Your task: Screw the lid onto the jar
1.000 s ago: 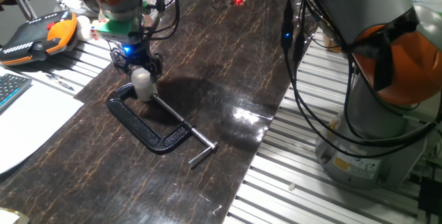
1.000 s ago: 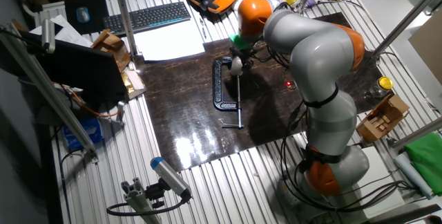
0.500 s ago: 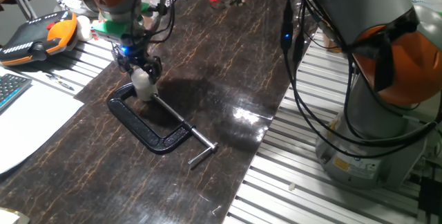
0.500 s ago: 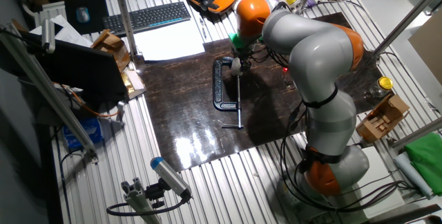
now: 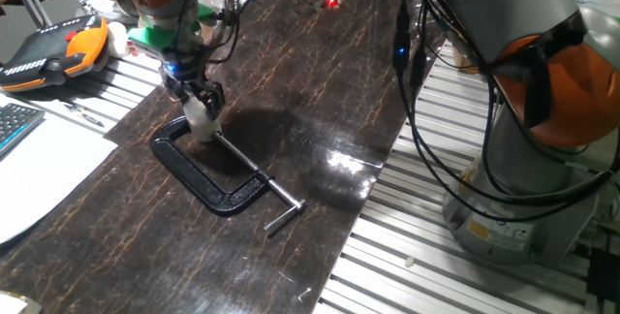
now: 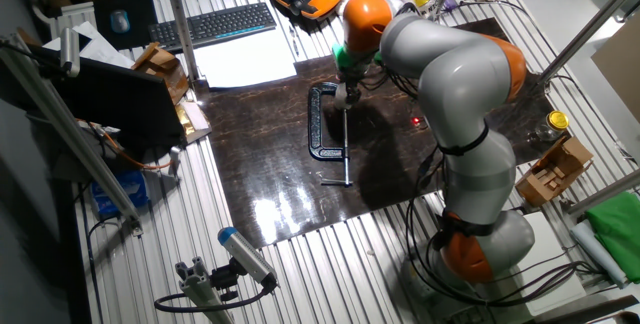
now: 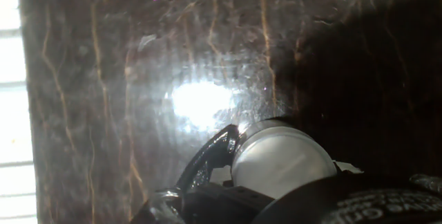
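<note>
The gripper is closed around the lid atop the jar, which stands at the clamp; light, smooth plastic likely slips, so grasp the rim. The hand view alone shows the lid's flat top; the fixed views show the clamp.

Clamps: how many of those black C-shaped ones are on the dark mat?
1. The black C-clamp lies flat on the dark mat, one end beside the gripper. Others may be hidden.
</note>
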Controlling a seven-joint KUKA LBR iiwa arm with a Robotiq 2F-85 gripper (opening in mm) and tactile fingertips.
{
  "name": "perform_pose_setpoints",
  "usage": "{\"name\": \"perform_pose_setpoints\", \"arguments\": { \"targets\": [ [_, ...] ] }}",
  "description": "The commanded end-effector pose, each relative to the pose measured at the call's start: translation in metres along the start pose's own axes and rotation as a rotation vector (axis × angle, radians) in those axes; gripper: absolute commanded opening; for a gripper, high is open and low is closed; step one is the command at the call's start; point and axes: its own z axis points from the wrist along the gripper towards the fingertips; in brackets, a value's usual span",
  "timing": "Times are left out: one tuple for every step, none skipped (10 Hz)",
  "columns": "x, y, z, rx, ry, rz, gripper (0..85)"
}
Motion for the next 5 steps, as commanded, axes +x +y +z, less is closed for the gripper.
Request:
{"name": "perform_pose_setpoints", "arguments": {
  "targets": [
    [0.0002,-0.0002,0.0003,0.003,-0.002,0.163,65.0],
    [0.0003,-0.0001,0.0006,0.004,0.004,0.18,65.0],
    [0.0003,0.0,0.0009,0.004,0.005,0.196,64.7],
    [0.0003,0.0001,0.001,0.005,0.006,0.211,64.7],
    [0.0004,0.0002,0.0012,0.007,0.008,0.228,64.3]
  ]
}}
